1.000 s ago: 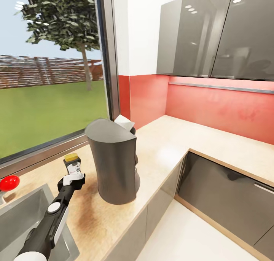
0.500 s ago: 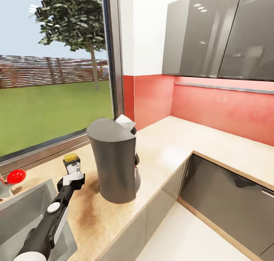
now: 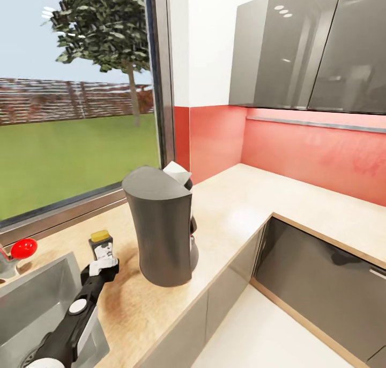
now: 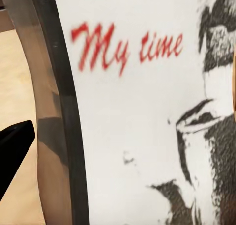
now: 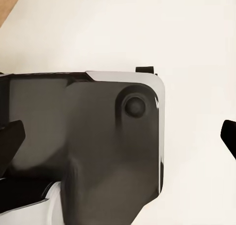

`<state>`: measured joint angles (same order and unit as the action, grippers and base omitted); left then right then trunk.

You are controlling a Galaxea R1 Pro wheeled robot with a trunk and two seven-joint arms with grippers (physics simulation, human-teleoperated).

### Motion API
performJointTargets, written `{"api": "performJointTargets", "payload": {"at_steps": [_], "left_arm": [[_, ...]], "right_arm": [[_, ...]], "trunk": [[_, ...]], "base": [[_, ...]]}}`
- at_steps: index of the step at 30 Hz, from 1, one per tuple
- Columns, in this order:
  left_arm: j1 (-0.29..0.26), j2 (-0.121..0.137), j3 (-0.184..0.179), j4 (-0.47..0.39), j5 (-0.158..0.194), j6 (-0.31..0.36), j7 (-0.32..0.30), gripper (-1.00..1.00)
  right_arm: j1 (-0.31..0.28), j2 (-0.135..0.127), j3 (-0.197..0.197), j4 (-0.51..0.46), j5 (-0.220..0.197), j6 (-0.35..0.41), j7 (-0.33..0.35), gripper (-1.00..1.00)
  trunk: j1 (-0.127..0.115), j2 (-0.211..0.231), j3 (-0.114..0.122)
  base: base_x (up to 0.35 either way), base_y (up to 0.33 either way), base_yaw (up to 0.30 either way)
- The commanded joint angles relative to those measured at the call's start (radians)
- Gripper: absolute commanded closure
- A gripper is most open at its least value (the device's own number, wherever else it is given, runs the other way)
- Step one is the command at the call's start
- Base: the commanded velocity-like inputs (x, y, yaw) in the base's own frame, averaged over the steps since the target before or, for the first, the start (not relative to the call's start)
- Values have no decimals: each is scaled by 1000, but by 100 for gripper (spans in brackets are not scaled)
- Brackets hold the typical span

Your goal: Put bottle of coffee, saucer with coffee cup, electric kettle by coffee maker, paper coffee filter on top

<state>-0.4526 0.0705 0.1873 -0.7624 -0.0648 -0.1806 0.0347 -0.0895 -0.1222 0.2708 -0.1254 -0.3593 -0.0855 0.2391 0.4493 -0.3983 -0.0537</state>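
The bottle of coffee (image 3: 101,243) is seen standing upright on the counter (image 3: 236,207), just beside the coffee maker (image 3: 160,226) on its window side. A whitish paper coffee filter (image 3: 176,171) is seen at the top of the coffee maker. The bottle is grasped at its label by the jaws of the left gripper (image 3: 103,263); the label (image 4: 147,107) is seen close up in the left wrist view. A sink (image 3: 32,298) lies beside the left arm. Two dark fingertips (image 5: 10,141) of the right gripper are seen set wide apart, released, above the robot's own dark body.

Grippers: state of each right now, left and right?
Left gripper: shut on the small dark jar with yellow-orange lid, at the beige countertop.
Right gripper: open, holding nothing.
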Motion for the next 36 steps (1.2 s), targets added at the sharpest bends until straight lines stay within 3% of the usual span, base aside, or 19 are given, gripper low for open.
{"api": "performJointTargets", "payload": {"at_steps": [1, 12, 21, 36], "left_arm": [[-3, -1, -2, 37, -9, -10, 5, 100], [-9, -15, -9, 61, -5, -24, 5, 100], [-8, -14, -9, 63, -9, -24, 5, 100], [-2, -14, -8, 64, -7, -27, 7, 100]], "right_arm": [[-1, -1, 8, 1, -10, -4, 3, -100], [-1, -1, 10, 1, -10, -5, 3, -100], [-1, -7, 10, 1, -10, -4, 3, -100], [-1, -16, 10, 1, -10, -4, 3, -100]], "trunk": [[1, -2, -2], [1, -2, -2], [1, -2, -2], [1, -2, -2]], "base": [[0, 0, 0], [0, 0, 0], [218, 0, 0], [45, -11, 35]]}}
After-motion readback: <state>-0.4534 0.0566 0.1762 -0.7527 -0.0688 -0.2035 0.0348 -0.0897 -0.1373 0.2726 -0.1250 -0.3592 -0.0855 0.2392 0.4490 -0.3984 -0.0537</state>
